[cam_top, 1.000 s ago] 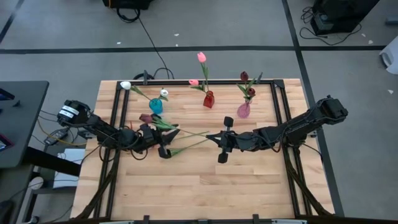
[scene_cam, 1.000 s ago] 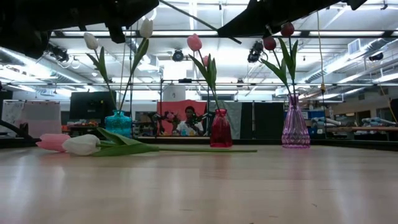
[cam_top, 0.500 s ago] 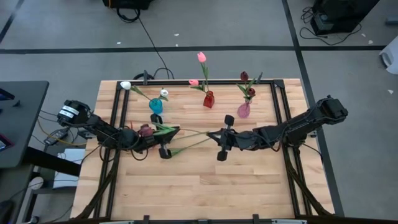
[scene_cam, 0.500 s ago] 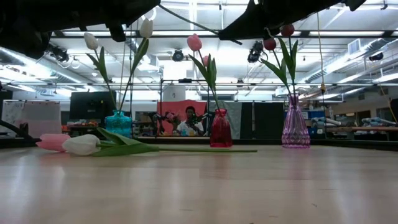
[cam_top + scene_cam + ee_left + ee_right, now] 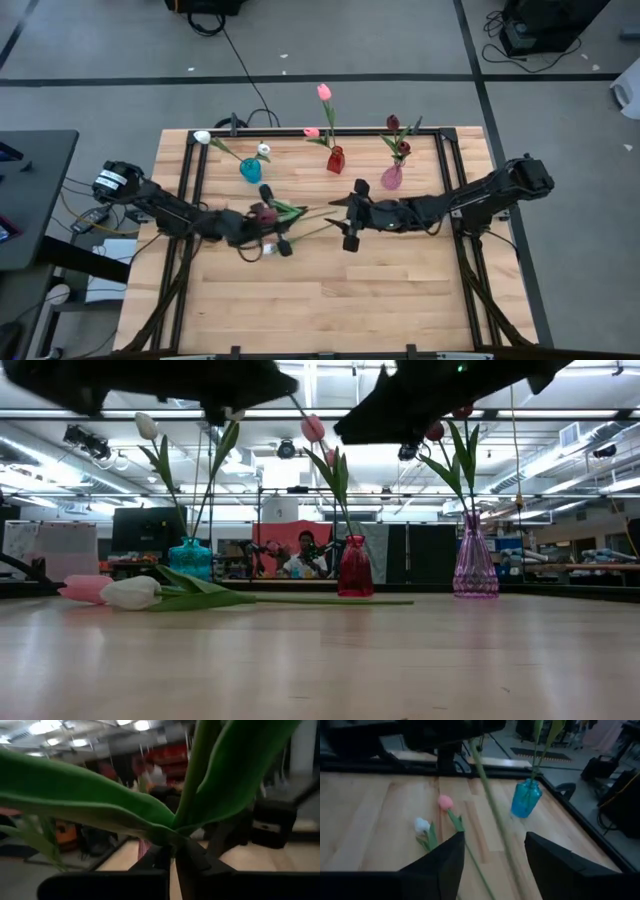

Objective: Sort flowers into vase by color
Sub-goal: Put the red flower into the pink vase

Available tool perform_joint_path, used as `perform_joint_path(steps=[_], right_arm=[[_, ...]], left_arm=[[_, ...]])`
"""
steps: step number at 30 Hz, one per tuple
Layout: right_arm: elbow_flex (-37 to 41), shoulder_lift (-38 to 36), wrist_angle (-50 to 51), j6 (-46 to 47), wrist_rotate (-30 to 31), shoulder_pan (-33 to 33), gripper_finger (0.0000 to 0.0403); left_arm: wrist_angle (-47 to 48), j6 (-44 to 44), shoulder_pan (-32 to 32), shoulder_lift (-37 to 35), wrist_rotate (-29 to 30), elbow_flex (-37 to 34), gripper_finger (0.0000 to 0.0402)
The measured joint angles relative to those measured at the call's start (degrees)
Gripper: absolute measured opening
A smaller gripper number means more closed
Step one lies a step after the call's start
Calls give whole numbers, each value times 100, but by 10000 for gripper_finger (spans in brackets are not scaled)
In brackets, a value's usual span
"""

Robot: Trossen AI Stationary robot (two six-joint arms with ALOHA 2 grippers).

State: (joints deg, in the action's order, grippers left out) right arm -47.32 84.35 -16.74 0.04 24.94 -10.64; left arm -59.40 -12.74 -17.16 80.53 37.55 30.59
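Observation:
A dark maroon tulip hangs level above the table, its head [image 5: 262, 212] by my left gripper [image 5: 280, 220], which is shut on its stem. The thin stem [image 5: 492, 815] runs right and passes between the fingers of my open right gripper [image 5: 338, 213] without touching them. A pink tulip [image 5: 445, 801] and a white tulip [image 5: 422, 825] lie flat on the wood below. At the far side stand a blue vase [image 5: 250, 170] with white tulips, a red vase [image 5: 335, 160] with pink ones and a pale purple vase [image 5: 392, 177] with maroon ones. My left gripper pinches the maroon tulip's stem between its two fingers at the joint where the leaves branch off [image 5: 172, 839]. The fingers come level from the table's left. The flower is lifted clear of the table, its stem reaching toward the right gripper.
The two lying tulips' stems [image 5: 305, 234] stretch across the table's middle under both grippers. Black frame rails [image 5: 190, 190] run along the left, right and far sides. Bare wood [image 5: 330, 290] fills the near half. A person [image 5: 304, 555] shows in the room behind.
My left gripper has moved toward the table's right, carrying the maroon tulip, whose head has shifted the same way. My right gripper has drifted left and a little toward the far edge, and its fingers now stand apart from the stem.

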Motion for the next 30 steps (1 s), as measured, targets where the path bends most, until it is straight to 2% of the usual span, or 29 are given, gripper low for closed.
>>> perform_joint_path(steps=[5, 9, 17, 25, 30], right_arm=[[-265, 533, -91, -307, 83, 43, 218], [-515, 858, -208, -757, 410, 32, 198], [-715, 1021, -439, -1114, 531, -30, 156], [-716, 993, -417, -1117, 348, -27, 108], [-716, 993, -397, -1086, 326, 18, 48]], left_arm=[[1742, 268, 137, 2, -257, 853, 15], [2491, 557, 261, 2, -612, 1150, 15], [2955, 929, 439, 2, -1021, 1176, 15], [3259, 1039, 443, 2, -1065, 1176, 15], [3239, 1041, 448, 2, -1045, 1176, 15]])
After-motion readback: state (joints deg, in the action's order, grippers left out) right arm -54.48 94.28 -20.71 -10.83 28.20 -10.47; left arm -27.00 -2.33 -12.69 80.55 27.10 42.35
